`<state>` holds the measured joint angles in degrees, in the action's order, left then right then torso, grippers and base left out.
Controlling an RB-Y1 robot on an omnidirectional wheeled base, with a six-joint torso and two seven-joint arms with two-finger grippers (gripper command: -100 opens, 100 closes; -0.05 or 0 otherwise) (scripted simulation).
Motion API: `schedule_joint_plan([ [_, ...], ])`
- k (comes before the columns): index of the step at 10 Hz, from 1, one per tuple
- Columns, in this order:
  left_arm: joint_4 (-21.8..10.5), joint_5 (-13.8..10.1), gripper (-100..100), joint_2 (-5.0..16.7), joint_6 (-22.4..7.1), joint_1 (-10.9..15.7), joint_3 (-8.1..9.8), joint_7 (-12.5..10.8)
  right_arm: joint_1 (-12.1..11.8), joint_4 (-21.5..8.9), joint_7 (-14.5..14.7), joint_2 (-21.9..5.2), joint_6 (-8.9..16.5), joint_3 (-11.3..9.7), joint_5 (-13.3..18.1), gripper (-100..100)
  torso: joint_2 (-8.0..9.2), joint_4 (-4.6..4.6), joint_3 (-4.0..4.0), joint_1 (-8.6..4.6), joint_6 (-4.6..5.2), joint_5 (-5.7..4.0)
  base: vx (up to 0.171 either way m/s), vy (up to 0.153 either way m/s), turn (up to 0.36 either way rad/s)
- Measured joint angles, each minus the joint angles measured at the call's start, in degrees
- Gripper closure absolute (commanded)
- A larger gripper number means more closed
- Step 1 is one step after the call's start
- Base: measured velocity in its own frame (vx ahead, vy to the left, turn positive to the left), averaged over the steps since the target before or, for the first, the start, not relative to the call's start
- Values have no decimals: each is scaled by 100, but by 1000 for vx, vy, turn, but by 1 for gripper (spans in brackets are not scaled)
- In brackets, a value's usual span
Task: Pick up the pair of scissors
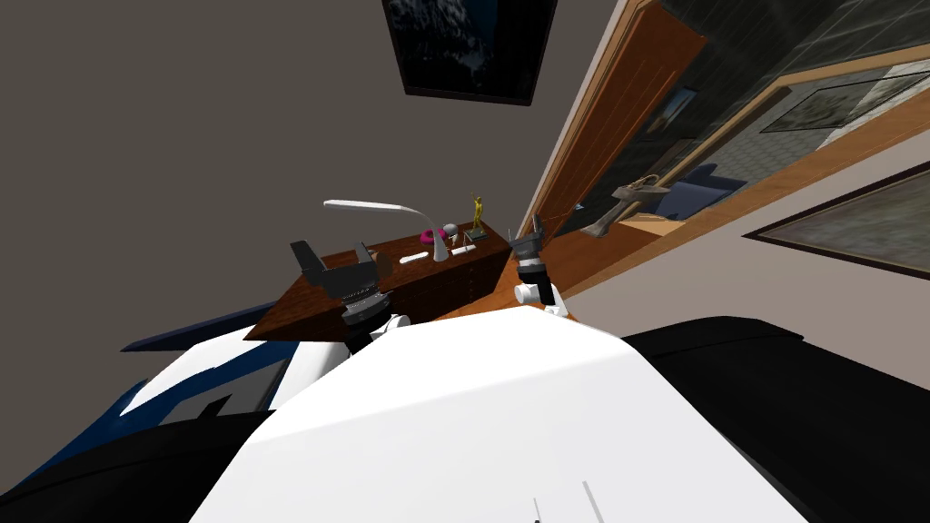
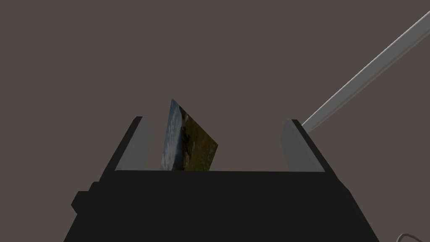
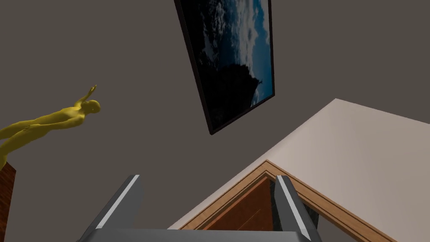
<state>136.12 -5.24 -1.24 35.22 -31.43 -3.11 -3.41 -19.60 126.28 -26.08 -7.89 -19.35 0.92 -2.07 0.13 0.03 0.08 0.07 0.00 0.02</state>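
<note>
Holding the left gripper (image 1: pixel 331 247) raised above the near corner of a brown wooden desk (image 1: pixel 313 307), jaws spread wide, nothing between them. Holding the right gripper (image 1: pixel 535 223) upright just off the desk's far right corner, jaws likewise spread and empty. Farther along the desktop, well apart from both grippers: a flat white thing (image 1: pixel 413 259), then a white lamp (image 1: pixel 440 243), its long curved head reaching back toward the left gripper. Just beside the lamp's base, a small magenta looped thing (image 1: pixel 430 236), a grey ball (image 1: pixel 450 229) and a small white piece (image 1: pixel 466 247); at the far end, a gold figurine (image 1: pixel 477 213) with one arm raised. Cannot tell which of these small things is the pair of scissors. Beyond, an open brown door (image 1: pixel 618 109) on the right and a dark framed picture (image 1: pixel 468 45) high on the grey wall (image 1: pixel 182 136).
</note>
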Motion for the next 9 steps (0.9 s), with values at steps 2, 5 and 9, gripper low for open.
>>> schedule_joint_plan([
  [2,0,0,0,0,0,0,0,0,92,-39,-266,-22,139,-27,-18,-100,-1,0,-1,1,0,0,-32,20,34],
  [5,0,0,0,0,0,0,0,0,240,-91,-690,-64,380,-35,-60,-100,-1,0,-1,-2,2,0,-35,17,37],
  [9,0,0,0,0,0,0,0,0,478,-159,-1279,-82,775,-64,-107,-100,-5,-1,-3,0,2,0,-25,20,36],
])
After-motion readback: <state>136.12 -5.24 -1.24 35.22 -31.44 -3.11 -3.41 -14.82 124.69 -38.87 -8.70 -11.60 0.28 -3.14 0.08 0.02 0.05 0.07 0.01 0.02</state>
